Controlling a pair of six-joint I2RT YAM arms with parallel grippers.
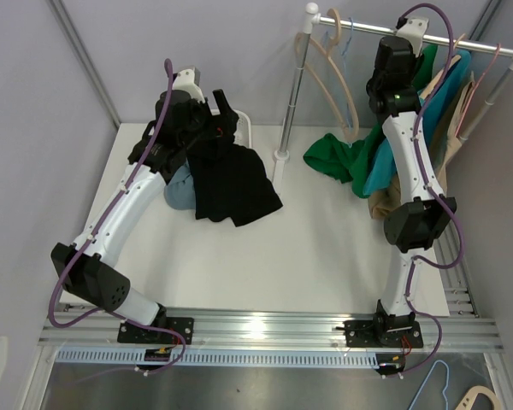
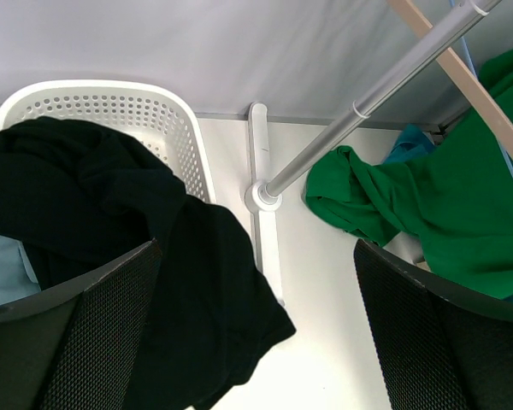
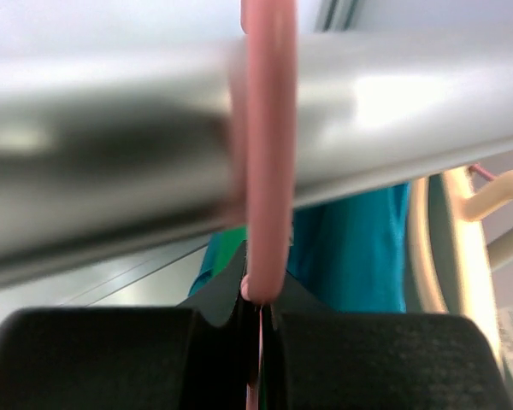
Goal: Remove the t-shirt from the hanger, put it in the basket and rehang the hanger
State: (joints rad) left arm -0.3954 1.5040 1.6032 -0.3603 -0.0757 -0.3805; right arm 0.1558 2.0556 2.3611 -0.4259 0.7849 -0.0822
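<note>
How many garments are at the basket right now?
2. A black shirt hangs over the basket rim; a light blue one lies beneath it on the left. More may be hidden under them.

My right hand (image 3: 258,320), matt black with finely pebbled pads (image 3: 111,359), against the pink hanger (image 3: 268,154), smooth glossy plastic, hooked over the rail (image 3: 111,128) of brushed, satin-bright metal; the teal shirt (image 3: 350,248) beyond is soft matt cloth. My left hand (image 2: 256,256), its fingers (image 2: 94,342) mesh-textured black, frames a black shirt (image 2: 179,282) of dull knit cloth, a white basket (image 2: 111,102) of perforated semi-gloss plastic, a green shirt (image 2: 427,205) of lightly creased fabric and the smooth matt white desk (image 2: 325,342).
</note>
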